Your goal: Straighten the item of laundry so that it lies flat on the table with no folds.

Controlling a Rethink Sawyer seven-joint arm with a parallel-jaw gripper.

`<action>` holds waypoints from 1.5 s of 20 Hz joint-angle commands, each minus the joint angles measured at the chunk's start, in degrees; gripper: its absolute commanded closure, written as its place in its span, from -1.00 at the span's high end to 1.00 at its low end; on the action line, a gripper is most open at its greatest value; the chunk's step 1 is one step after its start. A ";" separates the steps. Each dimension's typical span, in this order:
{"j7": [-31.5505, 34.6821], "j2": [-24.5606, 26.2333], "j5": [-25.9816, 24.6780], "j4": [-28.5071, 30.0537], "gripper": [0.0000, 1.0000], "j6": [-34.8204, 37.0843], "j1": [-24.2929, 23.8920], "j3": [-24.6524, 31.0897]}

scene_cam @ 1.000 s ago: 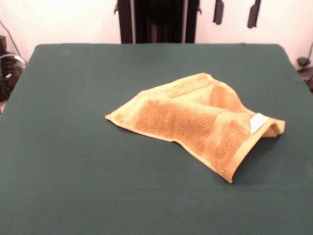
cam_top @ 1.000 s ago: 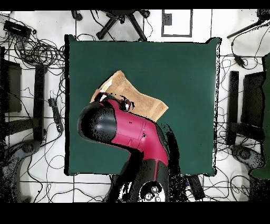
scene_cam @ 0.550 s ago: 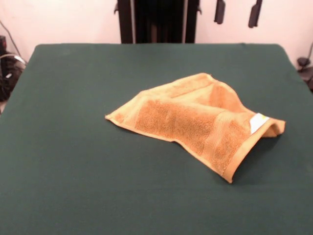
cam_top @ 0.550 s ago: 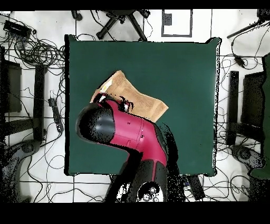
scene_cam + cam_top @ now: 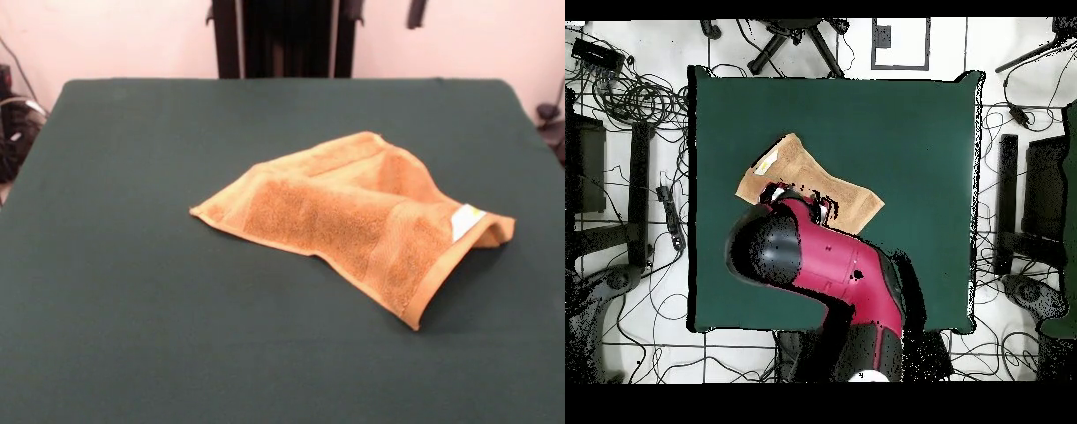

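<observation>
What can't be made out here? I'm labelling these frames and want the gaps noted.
- Tool, front view: cut off by the top edge, state unreadable.
- Towel's near side, overhead view: hidden under the arm.
- Towel's folded-under layers: covered by its top layer.
- Tag text: too small.

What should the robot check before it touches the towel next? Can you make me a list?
1. Is the towel flat? Not ok: it is folded over on itself, with the corner by the tag lifted.
2. Is the towel fully on the table? Ok: green cloth shows all around it.
3. Is there room to spread it? Ok: bare table lies on every side.
4. Is the gripper clear of the towel? Ok: only its tip shows, high at the top edge.
5. Is the gripper open? Cannot tell.
6. Is a corner easy to reach? Ok: the pointed corner nearest the front camera lies exposed.
</observation>
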 commanded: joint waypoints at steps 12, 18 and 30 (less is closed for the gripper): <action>8.55 13.87 -2.08 4.90 1.00 -14.76 -6.66 9.20; 10.12 14.75 -0.90 4.64 1.00 -15.09 -6.12 10.17; 12.92 15.56 1.89 5.28 1.00 -13.22 -3.32 12.55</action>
